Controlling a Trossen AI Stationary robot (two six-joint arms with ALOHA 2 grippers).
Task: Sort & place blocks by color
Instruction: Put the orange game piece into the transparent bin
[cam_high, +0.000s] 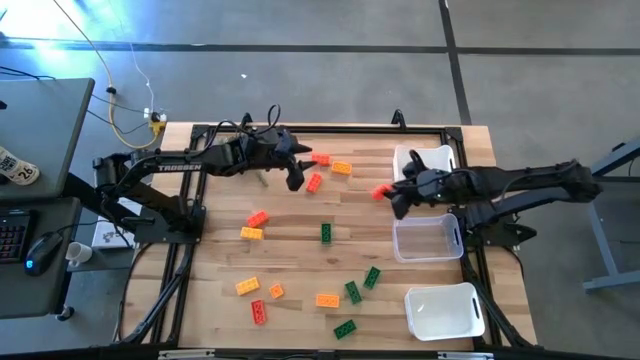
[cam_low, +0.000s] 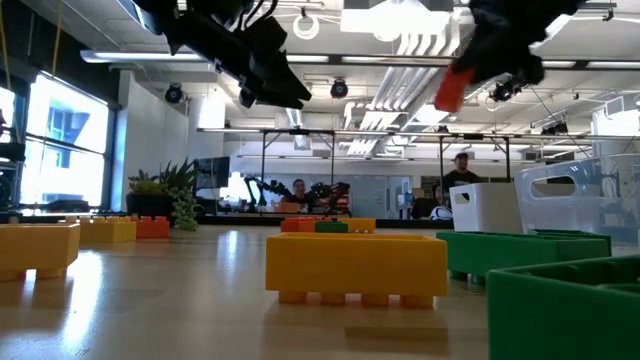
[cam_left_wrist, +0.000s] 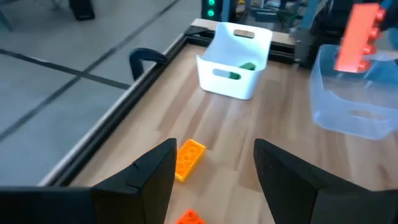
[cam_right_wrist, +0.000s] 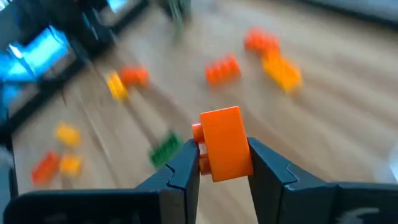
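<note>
Studded blocks in green (cam_high: 326, 233), red-orange (cam_high: 258, 218) and yellow-orange (cam_high: 251, 234) lie flat and scattered over the wooden table. My right gripper (cam_right_wrist: 224, 155) hovers left of the bins (cam_high: 388, 195), shut on a red-orange block (cam_right_wrist: 224, 143), which also shows in the low view as the red-orange block (cam_low: 452, 90). My left gripper (cam_left_wrist: 214, 155) is open and hangs above the far middle of the table (cam_high: 295, 178), over a yellow-orange block (cam_left_wrist: 188, 158) and a red-orange block (cam_left_wrist: 188, 218), touching nothing. My right gripper pinches the red-orange block by its studded top and its underside between the two fingers. The fingers reach in from the table's right, slanting down. The block sticks out past the fingertips (cam_right_wrist: 186, 158) and is lifted clear, high above the table.
Three bins stand along the right edge: a far white bin (cam_high: 425, 160) with a green piece (cam_left_wrist: 247, 65) inside, a clear bin (cam_high: 427, 238) in the middle, and a near white bin (cam_high: 445, 310). A black frame rail (cam_left_wrist: 143, 59) borders the table. People show in the room behind.
</note>
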